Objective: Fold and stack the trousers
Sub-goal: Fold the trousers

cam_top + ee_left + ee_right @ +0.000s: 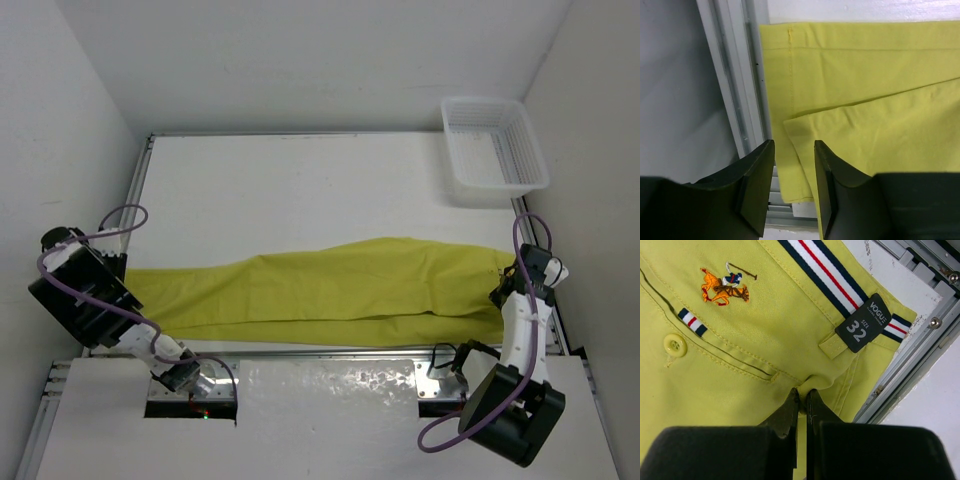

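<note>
White tabletop [300, 190], walled in white on three sides, fills your overhead view. Across its near half you have the trousers [330, 290] stretched out flat and long, waist at the right, leg ends at the left edge by the left arm. A white mesh basket [495, 150] sits at the far right corner, well apart from the cloth.

Your right gripper [802, 392] is down at the waist end with its fingers pressed together, a small pucker of the yellow cloth nipped between the tips, just beside the metal rail [910, 365]. Your left gripper [794, 150] hangs over the leg hems with its fingers apart; the edge of the upper hem shows in the gap.

Near the right fingers you can see the striped trim [825, 275], a dark label [863, 329] reading size 32, an embroidered rider [722, 285] and a yellow button [675, 345].
</note>
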Robot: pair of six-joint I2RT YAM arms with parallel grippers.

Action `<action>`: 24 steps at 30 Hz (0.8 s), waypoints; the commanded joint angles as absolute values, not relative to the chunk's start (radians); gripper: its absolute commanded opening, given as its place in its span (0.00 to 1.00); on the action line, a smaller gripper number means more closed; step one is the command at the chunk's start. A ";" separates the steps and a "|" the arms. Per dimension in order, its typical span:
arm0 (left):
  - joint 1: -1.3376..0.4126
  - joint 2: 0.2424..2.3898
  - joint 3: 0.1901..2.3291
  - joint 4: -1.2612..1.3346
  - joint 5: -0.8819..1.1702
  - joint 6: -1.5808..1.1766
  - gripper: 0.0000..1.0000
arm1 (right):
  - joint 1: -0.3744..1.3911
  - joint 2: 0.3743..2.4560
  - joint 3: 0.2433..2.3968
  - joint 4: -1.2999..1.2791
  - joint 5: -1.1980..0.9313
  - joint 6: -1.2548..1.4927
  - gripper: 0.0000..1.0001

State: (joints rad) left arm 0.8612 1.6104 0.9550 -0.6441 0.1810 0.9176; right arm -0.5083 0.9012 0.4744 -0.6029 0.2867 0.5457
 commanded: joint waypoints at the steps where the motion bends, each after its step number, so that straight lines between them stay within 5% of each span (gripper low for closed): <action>1: 0.851 1.614 0.963 -0.612 0.177 0.914 0.35 | -0.509 0.900 0.499 -0.560 0.295 0.537 0.00; 12: 0.828 1.681 0.940 -0.608 0.189 0.876 0.25 | -0.509 0.908 0.511 -0.561 0.301 0.540 0.00; 16: 0.828 1.672 0.957 -0.597 0.193 0.871 0.00 | -0.509 0.908 0.512 -0.568 0.304 0.540 0.00; 24: 0.828 1.632 1.132 -0.643 0.248 0.839 0.00 | -0.509 0.913 0.522 -0.574 0.322 0.541 0.00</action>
State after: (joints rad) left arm 0.8379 1.6756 1.0283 -0.6590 0.1989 0.8654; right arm -0.5083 0.9119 0.4755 -0.6003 0.2974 0.5449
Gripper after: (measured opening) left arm 0.009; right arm 0.002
